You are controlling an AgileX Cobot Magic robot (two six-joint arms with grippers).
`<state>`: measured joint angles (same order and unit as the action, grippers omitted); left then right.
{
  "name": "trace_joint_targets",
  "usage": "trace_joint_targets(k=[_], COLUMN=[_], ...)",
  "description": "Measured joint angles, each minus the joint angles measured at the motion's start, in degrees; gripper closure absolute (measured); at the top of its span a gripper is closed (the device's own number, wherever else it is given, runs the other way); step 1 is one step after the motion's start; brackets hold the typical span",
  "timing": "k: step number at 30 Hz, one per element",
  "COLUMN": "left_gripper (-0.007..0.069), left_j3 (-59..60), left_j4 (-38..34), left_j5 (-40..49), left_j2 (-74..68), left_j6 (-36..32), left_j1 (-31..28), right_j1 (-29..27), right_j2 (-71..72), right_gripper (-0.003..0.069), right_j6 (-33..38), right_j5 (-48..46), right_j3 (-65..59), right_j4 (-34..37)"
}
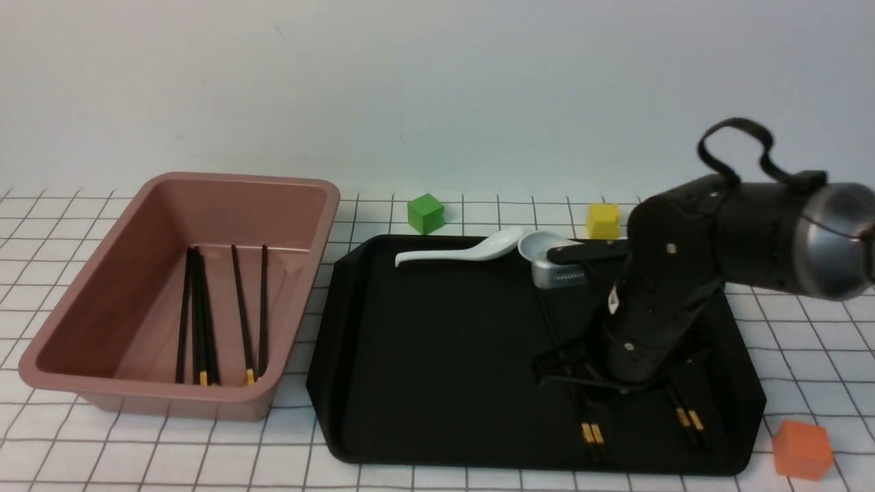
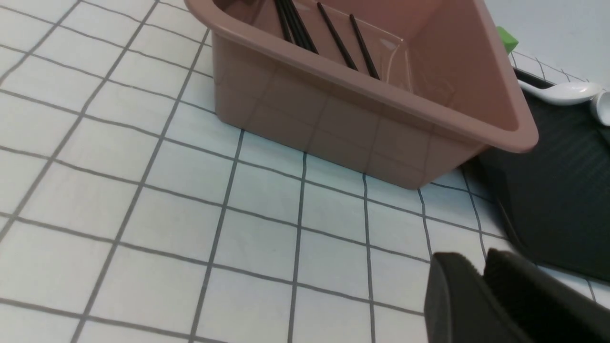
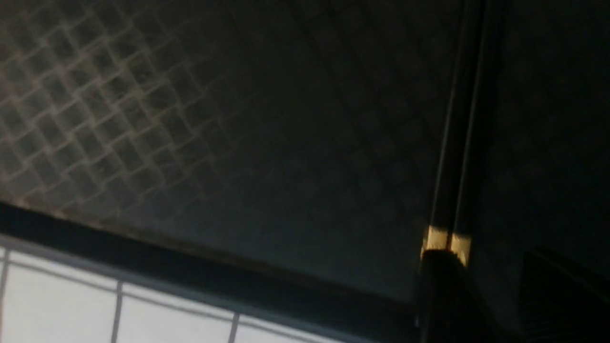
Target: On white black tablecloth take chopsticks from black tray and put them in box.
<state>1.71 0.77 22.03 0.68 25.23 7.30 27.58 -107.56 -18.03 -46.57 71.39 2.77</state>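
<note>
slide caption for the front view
Right gripper over black chopsticks on flat black tray; others in deep pink plastic box

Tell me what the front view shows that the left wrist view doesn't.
Front only: the right arm over the tray, tray chopsticks beneath it, a yellow cube and an orange cube. Left wrist only: the left gripper above the cloth. Both: the pink box with boxed chopsticks, the green cube, a white spoon, part of the tray.

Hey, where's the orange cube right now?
Front view, near right: the orange cube sits on the tablecloth, just beyond the black tray's near right corner.
</note>
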Motion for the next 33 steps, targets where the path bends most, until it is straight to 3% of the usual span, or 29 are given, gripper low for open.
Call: trace_joint_targets(k=[6, 8, 12, 22, 27, 33], left_gripper=[0.0518, 0.0515, 0.0512, 0.0511, 0.0508, 0.0497], left_j3=[0.00, 0.00, 0.00, 0.00, 0.00, 0.00], left_j4=[0.00, 0.00, 0.00, 0.00, 0.00, 0.00], left_j5=[0.00, 0.00, 0.00, 0.00, 0.00, 0.00], left_j2=[0.00, 0.00, 0.00, 0.00, 0.00, 0.00], left_j6=[0.00, 0.00, 0.00, 0.00, 0.00, 0.00], left_j1=[0.00, 0.00, 0.00, 0.00, 0.00, 0.00], right_j1=[0.00, 0.00, 0.00, 1.26, 8.16, 16.93], right_j2=[-4.70, -4.99, -4.99, 5.18, 6.57, -6.47], right_gripper=[0.0337, 0.0369, 0.0526, 0.0515, 0.0515, 0.0515], right_j6=[-0.19, -0.24, -0.02, 3.21, 11.29, 16.57], right_j5=[0.80, 0.73, 0.48, -3.56, -1.05, 7.50], right_j3=[0.52, 0.64, 0.84, 3.04, 14.91, 32.69], right_j4=[-0.46, -0.51, -0.17, 4.61, 13.68, 20.60])
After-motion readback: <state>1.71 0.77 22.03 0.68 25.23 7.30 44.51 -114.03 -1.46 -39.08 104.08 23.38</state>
